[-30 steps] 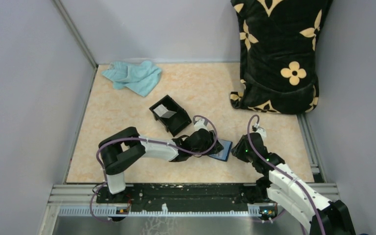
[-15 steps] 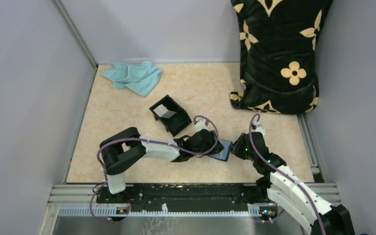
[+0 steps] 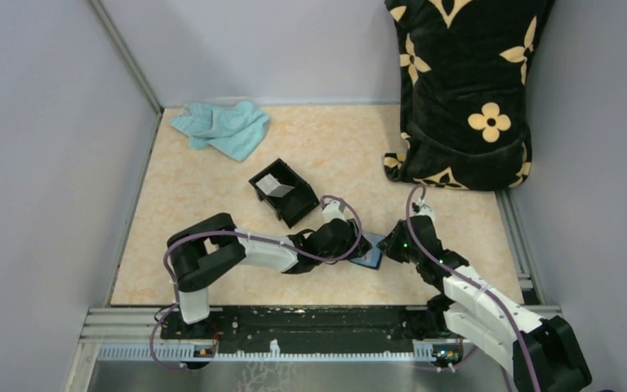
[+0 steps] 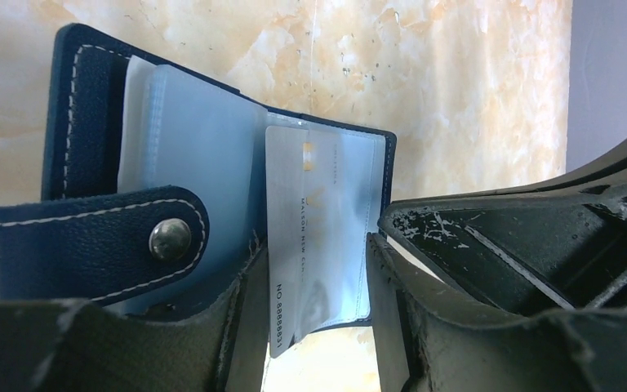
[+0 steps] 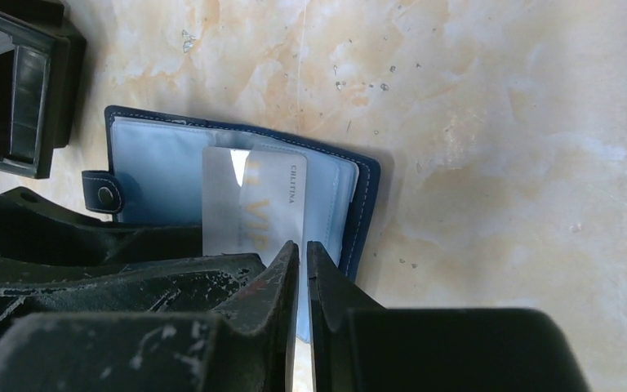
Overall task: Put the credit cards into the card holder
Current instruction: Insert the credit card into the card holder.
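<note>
1. Blue leather makes up the wallet (image 4: 90, 237). It lies open on the orange stone-look table (image 3: 335, 147), near the front edge and between the two grippers. White stitches run round it. Its tab, with a round silver snap (image 4: 170, 239), folds across one side.
2. Clear plastic sleeves (image 4: 196, 163) fill the inside of the wallet like pages.
3. A pale grey card (image 4: 318, 237) with small gold letters sits partly in one sleeve. Its near end sticks out past the edge of the wallet.
4. The left gripper (image 4: 317, 253) comes in from the left. Its two black fingers (image 4: 396, 327) sit one on each long side of the card, still partly open, so it is not hugging the card.
5. The right gripper (image 5: 304, 253) comes in from the right and touches the wallet just beside the card. Its fingers are squeezed almost together, with only a thin slit between them. I cannot tell if a sleeve is pinched in there.
6. A black box (image 3: 298, 208) with an open top stands just behind the wallet, a little to the left. A second card (image 3: 276, 186), also pale, leans inside it.
7. A crumpled teal cloth (image 3: 220, 129) lies in the far left corner of the table.
8. A big black cushion (image 3: 465, 90) with yellow flowers stands in the far right corner.
</note>
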`<state>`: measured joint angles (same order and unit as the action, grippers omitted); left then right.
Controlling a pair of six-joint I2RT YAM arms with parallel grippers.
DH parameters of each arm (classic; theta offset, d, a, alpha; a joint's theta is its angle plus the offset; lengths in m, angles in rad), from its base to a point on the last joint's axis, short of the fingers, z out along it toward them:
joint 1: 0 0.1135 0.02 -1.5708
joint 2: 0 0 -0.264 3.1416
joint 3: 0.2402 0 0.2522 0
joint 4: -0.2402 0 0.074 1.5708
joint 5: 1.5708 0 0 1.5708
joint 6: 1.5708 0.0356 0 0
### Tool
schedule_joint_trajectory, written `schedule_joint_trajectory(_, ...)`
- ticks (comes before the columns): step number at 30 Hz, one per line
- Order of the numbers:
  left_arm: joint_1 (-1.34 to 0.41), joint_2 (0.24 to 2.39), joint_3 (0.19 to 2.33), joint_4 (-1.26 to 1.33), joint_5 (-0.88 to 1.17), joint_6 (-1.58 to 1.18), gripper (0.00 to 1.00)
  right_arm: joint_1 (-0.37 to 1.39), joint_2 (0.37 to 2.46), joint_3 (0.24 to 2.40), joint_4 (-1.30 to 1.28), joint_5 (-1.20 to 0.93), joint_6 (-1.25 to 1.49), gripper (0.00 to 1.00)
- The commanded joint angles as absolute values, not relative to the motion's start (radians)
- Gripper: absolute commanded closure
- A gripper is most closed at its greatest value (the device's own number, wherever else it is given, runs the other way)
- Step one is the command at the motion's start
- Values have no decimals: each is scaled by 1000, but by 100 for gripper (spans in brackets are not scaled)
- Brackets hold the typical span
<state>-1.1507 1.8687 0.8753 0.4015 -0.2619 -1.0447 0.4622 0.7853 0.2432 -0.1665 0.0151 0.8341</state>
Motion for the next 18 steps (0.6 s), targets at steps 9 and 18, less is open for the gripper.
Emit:
schedule_joint_trajectory(9, -1155, 1950, 844, 310, -264, -1007, 44, 459, 901, 232, -35, 20, 868, 100)
schedule_joint_trajectory(18, -1156, 1932, 912, 98, -344, -990, 41, 459, 966, 214, -44, 50, 915, 100)
